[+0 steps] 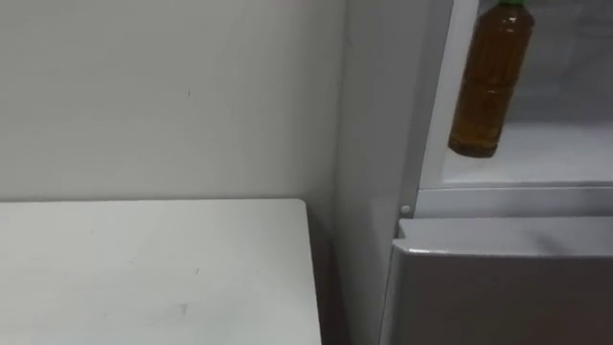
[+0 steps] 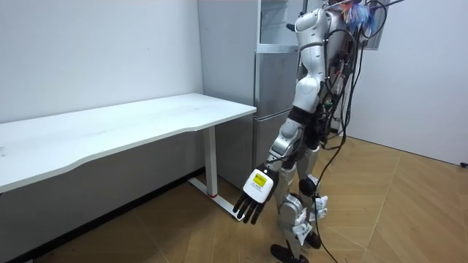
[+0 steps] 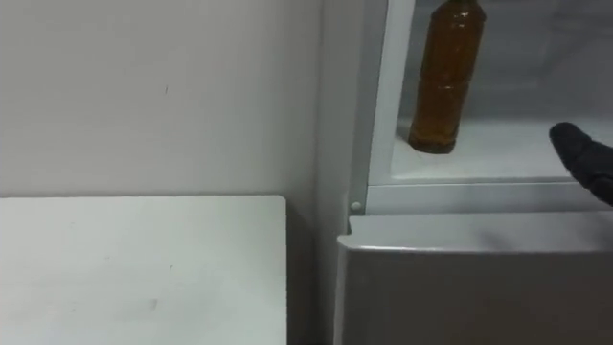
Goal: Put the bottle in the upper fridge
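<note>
Bottle (image 3: 445, 81) of brown liquid stands upright on the white shelf (image 3: 498, 149) of the upper fridge compartment, close to that compartment's left wall (image 3: 378, 105). In the left eye view a green cap (image 1: 512, 4) shows at its top. Nothing holds it: it rests on its own base, near the front edge of the shelf.

To the right of the bottle and apart from it, the dark tip of the robot's right hand (image 3: 586, 161) comes in from the edge of the right eye view, over the front of the shelf. So little of it shows that I cannot tell whether it is spread or curled.

Below the shelf runs the grey sill of the opening, and under that is the closed lower fridge door (image 3: 479, 287). Left of the fridge (image 2: 274, 80), with a dark narrow gap between them, is a white table (image 1: 144, 268) set against a pale wall (image 1: 172, 96).

In the room view the robot stands upright on the wooden floor (image 2: 409, 212), right in front of the fridge and facing it, just past the table's end. Its left hand (image 2: 252, 201) hangs low beside its leg, with dark fingers straight, pointing down and holding nothing.
</note>
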You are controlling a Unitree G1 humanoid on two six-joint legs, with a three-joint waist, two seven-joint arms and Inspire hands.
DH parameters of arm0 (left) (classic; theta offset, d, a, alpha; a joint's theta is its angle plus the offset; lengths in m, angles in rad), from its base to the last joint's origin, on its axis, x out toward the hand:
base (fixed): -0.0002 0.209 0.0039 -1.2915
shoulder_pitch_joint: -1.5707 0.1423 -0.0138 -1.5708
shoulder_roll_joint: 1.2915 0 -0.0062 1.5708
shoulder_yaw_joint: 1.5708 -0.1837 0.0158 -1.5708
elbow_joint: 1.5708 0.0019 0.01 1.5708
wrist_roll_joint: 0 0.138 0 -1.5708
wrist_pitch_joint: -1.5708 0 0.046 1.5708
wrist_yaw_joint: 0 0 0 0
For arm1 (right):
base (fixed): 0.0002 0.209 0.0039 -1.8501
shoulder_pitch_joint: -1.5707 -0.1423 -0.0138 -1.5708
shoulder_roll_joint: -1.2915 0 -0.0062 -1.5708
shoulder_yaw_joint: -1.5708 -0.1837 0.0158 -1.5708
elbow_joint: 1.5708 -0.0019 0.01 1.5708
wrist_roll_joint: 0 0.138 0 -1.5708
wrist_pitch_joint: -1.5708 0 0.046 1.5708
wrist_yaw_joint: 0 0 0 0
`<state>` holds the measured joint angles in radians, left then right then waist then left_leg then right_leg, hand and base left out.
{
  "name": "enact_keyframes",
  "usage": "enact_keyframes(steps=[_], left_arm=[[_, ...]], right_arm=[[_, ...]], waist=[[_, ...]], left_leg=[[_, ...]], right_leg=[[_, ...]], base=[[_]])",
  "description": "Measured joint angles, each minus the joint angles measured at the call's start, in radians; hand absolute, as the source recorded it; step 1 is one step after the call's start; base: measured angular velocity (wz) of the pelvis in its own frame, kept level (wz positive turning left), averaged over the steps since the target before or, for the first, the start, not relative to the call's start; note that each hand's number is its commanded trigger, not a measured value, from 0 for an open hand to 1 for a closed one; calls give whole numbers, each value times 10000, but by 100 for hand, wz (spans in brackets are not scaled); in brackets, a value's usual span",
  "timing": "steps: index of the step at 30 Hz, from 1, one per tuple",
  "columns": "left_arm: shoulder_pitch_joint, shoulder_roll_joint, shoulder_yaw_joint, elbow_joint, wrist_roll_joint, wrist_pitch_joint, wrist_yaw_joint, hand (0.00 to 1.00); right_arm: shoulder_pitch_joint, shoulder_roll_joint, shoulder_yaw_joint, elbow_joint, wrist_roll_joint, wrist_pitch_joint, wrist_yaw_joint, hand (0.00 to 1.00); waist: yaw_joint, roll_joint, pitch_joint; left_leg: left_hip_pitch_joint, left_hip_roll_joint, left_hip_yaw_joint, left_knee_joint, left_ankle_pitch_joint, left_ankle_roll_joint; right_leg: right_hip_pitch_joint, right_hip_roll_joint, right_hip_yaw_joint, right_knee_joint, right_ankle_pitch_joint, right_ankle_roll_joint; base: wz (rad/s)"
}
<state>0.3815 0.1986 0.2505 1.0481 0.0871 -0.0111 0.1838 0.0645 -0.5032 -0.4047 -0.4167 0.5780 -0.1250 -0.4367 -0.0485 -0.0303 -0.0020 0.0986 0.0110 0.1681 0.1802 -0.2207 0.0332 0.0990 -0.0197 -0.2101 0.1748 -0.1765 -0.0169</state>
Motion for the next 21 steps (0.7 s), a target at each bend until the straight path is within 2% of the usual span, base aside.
enact_keyframes(steps=[2,4,6,8,10,13,16,18,21], left_arm=[[-24,-14,-135,248,48,-25,63,0],[-78,-21,-415,337,42,-35,76,0],[-162,-27,-697,336,38,-55,76,0],[-200,-14,-788,328,26,-252,82,0],[-214,-4,-936,323,-75,-401,84,0],[-350,-6,-1035,323,-76,-421,84,0],[-426,-5,-1035,331,-79,-425,84,0],[-426,-1,-1074,327,-82,-425,85,0],[-398,-19,-1094,327,-80,-422,83,0]], right_arm=[[240,487,-47,-87,-393,-246,-481,0],[422,759,-82,-121,-717,-373,-856,0],[471,830,-77,-117,-856,-462,-1198,0],[508,934,-78,-101,-1078,-623,-1495,0],[604,1110,-78,45,-1133,-951,-1806,0],[978,1271,-78,496,-1121,-1180,-2082,0],[1193,1482,193,920,-963,-1224,-2009,0],[1199,1533,298,1425,-398,-1222,-1814,0],[1219,1858,312,1803,569,-1130,-1608,0]], waist=[[-53,-58,5],[-29,-63,4],[15,-42,12],[2,-4,33],[-13,42,56],[1,97,38],[27,127,36],[13,159,33],[16,211,7]], left_leg=[[-6,3,9,20,-11,-10],[9,4,95,34,-11,-9],[15,10,213,53,-11,-7],[9,6,227,48,-18,6],[27,4,220,50,-30,19],[16,5,221,47,-44,18],[0,7,235,12,-46,16],[-16,3,238,-8,-46,17],[-12,-5,234,-25,-46,17]], right_leg=[[-29,34,130,1,-7,-7],[-33,44,225,21,-6,-8],[-136,61,367,149,-7,-7],[-140,65,414,133,-6,-6],[-141,62,426,123,-7,-3],[-175,52,428,77,-12,5],[-245,54,454,103,-15,7],[-286,55,457,104,-16,8],[-312,62,456,92,-23,19]], base=[[-16],[-13],[-19],[-8],[0],[0],[-3],[-2],[0]])
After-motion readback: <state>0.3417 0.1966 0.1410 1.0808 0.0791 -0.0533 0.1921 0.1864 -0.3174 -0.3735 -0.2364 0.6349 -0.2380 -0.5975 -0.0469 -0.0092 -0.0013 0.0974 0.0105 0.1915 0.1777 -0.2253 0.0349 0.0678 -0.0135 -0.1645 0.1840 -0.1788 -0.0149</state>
